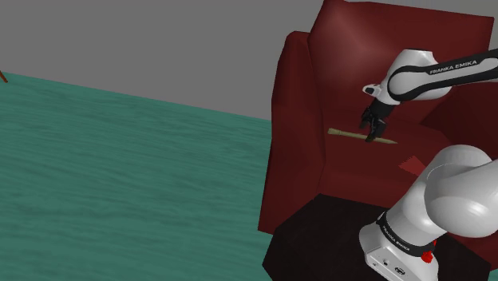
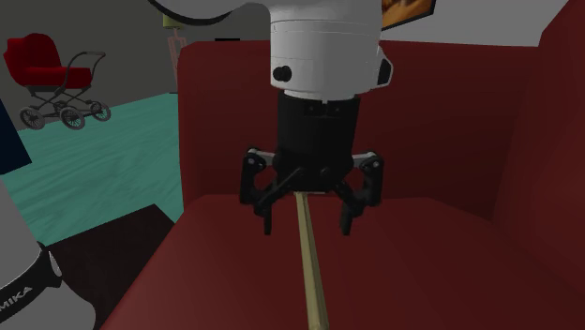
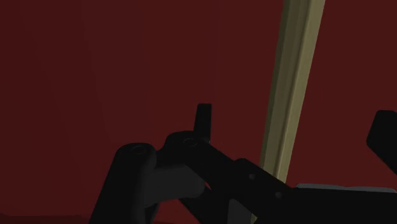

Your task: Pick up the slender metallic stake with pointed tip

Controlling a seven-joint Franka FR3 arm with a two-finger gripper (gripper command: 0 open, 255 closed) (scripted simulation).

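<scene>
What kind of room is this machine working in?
Probably a living room in a home: there is a dark red armchair, a red pram standing on the teal floor, and a framed picture on the wall.

Red armchair (image 2: 450,103) walls hem the seat (image 2: 422,272) on 3 sides (open above); stake (image 2: 314,281) lies unobstructed.

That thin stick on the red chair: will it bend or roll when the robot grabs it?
The stake looks straight with flat faces, so it is probably stiff and unlikely to roll. Long and slender, it is likely light, yet may tip if the open fingers, astride it, clasp it off-centre.
</scene>
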